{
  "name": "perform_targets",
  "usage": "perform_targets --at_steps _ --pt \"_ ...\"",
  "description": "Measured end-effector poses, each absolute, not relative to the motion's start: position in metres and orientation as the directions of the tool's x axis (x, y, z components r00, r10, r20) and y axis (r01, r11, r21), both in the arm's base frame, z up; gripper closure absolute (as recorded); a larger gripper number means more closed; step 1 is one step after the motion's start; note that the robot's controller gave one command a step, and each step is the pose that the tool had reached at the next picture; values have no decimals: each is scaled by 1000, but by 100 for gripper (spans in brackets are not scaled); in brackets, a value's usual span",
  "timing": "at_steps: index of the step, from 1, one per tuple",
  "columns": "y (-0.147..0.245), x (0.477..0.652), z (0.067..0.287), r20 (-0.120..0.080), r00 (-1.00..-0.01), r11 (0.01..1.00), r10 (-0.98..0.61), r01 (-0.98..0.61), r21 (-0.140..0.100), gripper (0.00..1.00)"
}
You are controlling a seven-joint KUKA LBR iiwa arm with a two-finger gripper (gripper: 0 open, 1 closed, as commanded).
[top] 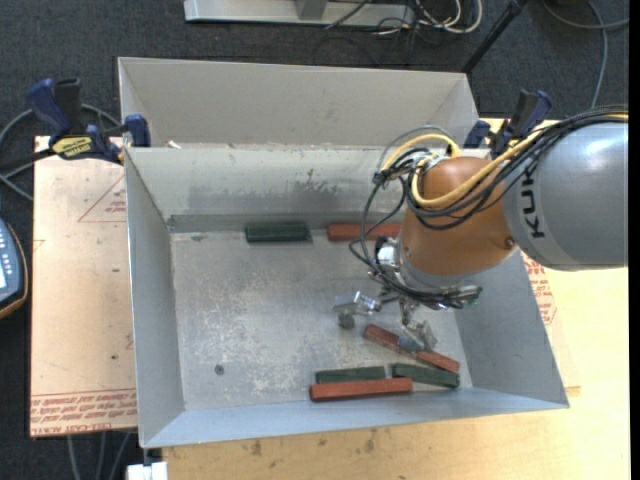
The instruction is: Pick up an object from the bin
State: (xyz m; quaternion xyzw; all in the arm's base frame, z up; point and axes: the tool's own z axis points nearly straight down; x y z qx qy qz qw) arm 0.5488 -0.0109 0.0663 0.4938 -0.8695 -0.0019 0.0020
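One cam sits up high over the grey bin (pixel 150 268) & looks down on it, tipped a bit from the near side, so the far wall (pixel 300 108) leans back and shows its inside face, while the near wall (pixel 300 417) is just a thin strip at the bottom. It's far enough back to fit the whole bin w/ some dark floor (pixel 100 8) at the top & left. The arm (pixel 580 198) comes in from the right, big & close to the cam.
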Motion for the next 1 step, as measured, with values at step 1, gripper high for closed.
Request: perform_targets --at_steps 1 --pt "-49 532 70 -3 -221 221 -975 -975 -1 0"
